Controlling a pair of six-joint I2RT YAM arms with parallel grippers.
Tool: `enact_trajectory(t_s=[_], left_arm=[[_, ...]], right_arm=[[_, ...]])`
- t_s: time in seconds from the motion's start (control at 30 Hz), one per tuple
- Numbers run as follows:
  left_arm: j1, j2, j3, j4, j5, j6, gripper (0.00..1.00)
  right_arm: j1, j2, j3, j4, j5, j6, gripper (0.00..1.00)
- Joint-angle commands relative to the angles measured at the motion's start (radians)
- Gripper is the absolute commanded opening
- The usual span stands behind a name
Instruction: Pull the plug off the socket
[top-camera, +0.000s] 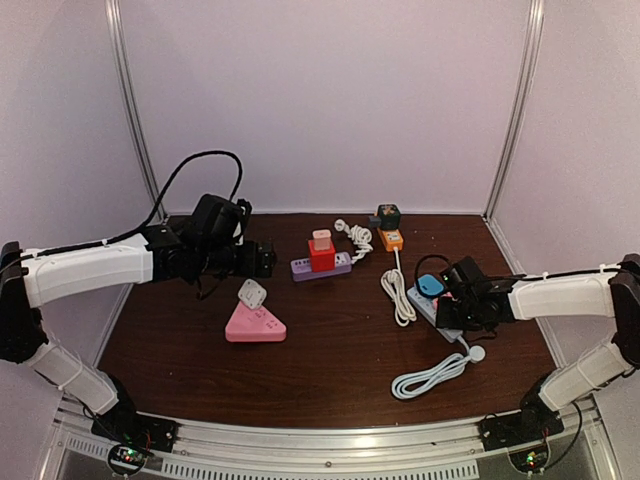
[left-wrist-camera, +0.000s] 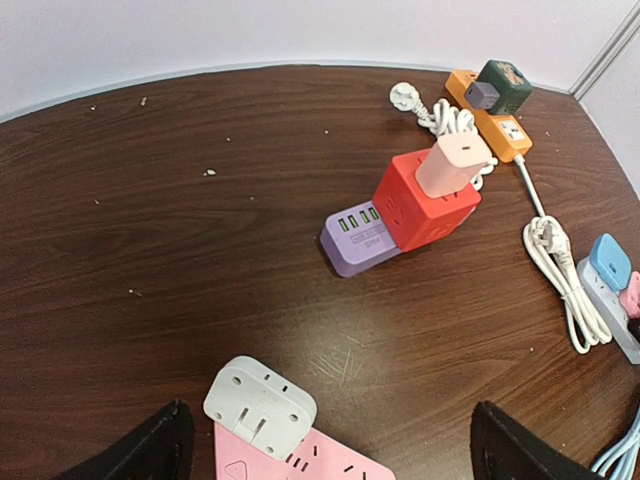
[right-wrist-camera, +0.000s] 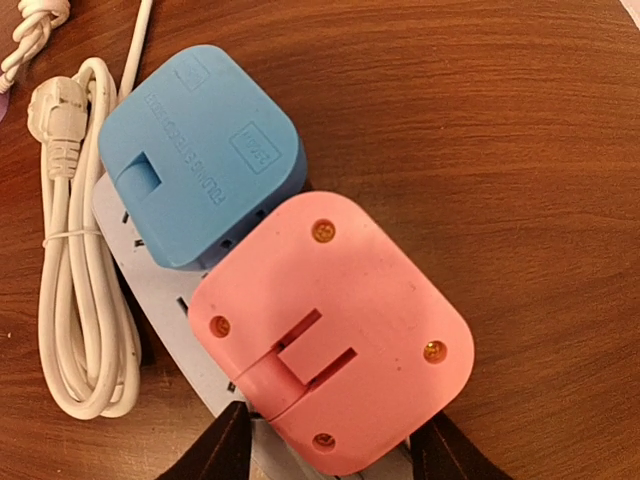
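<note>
A pink plug (right-wrist-camera: 330, 330) and a blue plug (right-wrist-camera: 200, 150) sit side by side in a grey-white power strip (right-wrist-camera: 140, 270) at the right of the table. My right gripper (right-wrist-camera: 330, 455) hovers over the pink plug. Its black fingers (right-wrist-camera: 222, 450) stand on either side of the plug's near end, with a sliver of strip showing beside the left one. In the top view the right gripper (top-camera: 452, 298) covers the pink plug, and the blue plug (top-camera: 431, 285) shows beside it. My left gripper (top-camera: 262, 258) is open wide and empty, held above the table. It looks down on a white adapter (left-wrist-camera: 260, 405) plugged into a pink triangular strip (left-wrist-camera: 310, 462).
A purple strip (top-camera: 320, 267) carries a red cube adapter (top-camera: 321, 255) with a pale pink plug on top. An orange strip (top-camera: 390, 239) holds a dark green cube (top-camera: 387, 215). White cable coils lie at the centre right (top-camera: 398, 295) and front right (top-camera: 430, 375).
</note>
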Motion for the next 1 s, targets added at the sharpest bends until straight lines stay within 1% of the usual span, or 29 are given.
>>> enact_trajectory(t_s=[0.0, 0.03, 0.07, 0.17, 0.23, 0.5, 0.6, 0.77, 0.83, 0.97], left_arm=[[0.007, 0.006, 0.021, 0.033, 0.012, 0.011, 0.98], [0.007, 0.006, 0.021, 0.035, 0.014, 0.010, 0.98], [0.007, 0.006, 0.020, 0.036, 0.015, 0.009, 0.98], [0.007, 0.007, 0.020, 0.038, 0.018, 0.008, 0.98], [0.007, 0.005, 0.020, 0.037, 0.019, 0.006, 0.98], [0.007, 0.006, 0.022, 0.038, 0.019, 0.008, 0.98], [0.007, 0.004, 0.022, 0.038, 0.017, 0.011, 0.98], [0.007, 0.005, 0.023, 0.038, 0.016, 0.012, 0.98], [0.007, 0.007, 0.024, 0.040, 0.015, 0.013, 0.98], [0.007, 0.006, 0.022, 0.042, 0.017, 0.014, 0.98]], right_arm=[[0.029, 0.040, -0.029, -0.078, -0.107, 0.029, 0.55], [0.029, 0.043, -0.028, -0.080, -0.110, 0.025, 0.59], [0.029, 0.050, -0.026, -0.084, -0.111, 0.021, 0.66], [0.031, 0.053, -0.032, -0.089, -0.104, 0.019, 0.74], [0.032, 0.052, -0.035, -0.084, -0.104, 0.019, 0.76], [0.031, 0.111, -0.021, -0.088, -0.105, 0.027, 0.79], [0.036, 0.135, 0.000, -0.110, -0.111, 0.036, 0.78], [0.106, 0.157, 0.049, -0.125, -0.133, 0.073, 0.68], [0.136, 0.174, 0.064, -0.121, -0.152, 0.092, 0.66], [0.155, 0.174, 0.063, -0.105, -0.176, 0.122, 0.60]])
